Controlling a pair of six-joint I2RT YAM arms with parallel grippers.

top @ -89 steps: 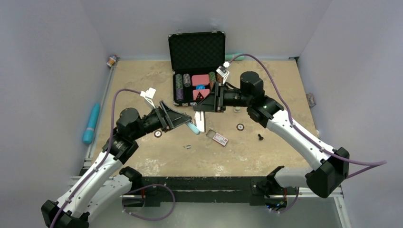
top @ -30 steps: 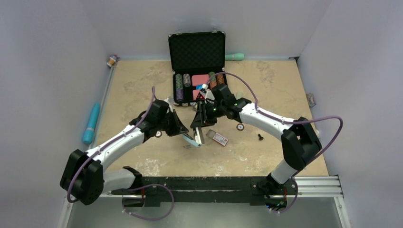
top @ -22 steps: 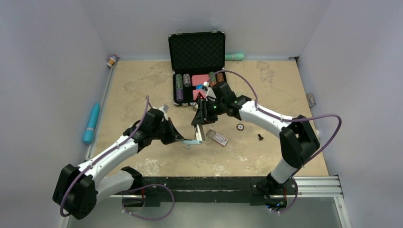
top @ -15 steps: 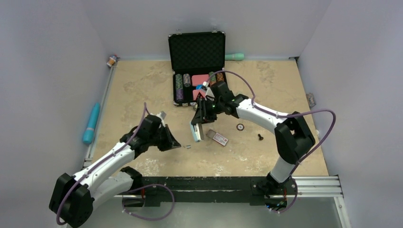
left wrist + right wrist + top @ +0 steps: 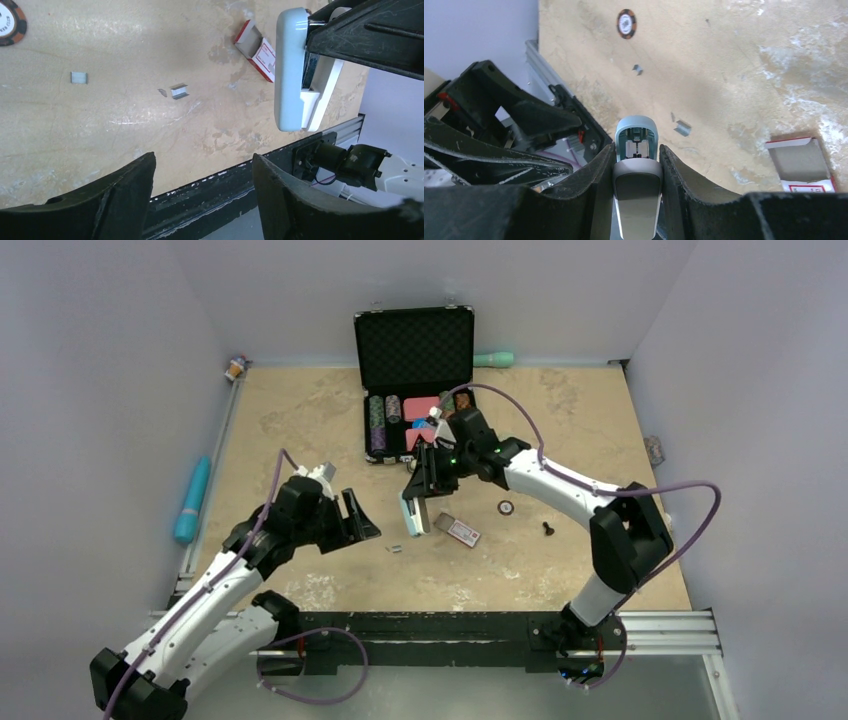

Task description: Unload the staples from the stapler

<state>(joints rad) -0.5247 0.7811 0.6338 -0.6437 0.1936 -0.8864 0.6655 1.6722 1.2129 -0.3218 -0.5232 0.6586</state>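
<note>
My right gripper (image 5: 422, 483) is shut on the light blue and white stapler (image 5: 410, 513) and holds it nose-down above the table. In the right wrist view the stapler (image 5: 638, 167) sits between the two fingers. Two tiny silver staple strips lie on the table below it: one (image 5: 179, 91) near the stapler, one (image 5: 79, 77) further left. They also show in the right wrist view (image 5: 682, 128) and, faintly, from above (image 5: 395, 548). My left gripper (image 5: 350, 522) is open and empty, left of the stapler and apart from it.
A small red-and-white box (image 5: 462, 531) lies open right of the stapler. A poker chip (image 5: 506, 507) and a small black piece (image 5: 547, 529) lie further right, another chip (image 5: 7, 22) to the left. An open black case (image 5: 415, 350) with chips stands behind.
My left gripper has let go of the stapler's blue part and drawn back to the near left, open. The stapler stays in my right gripper and hangs nose-down.
</note>
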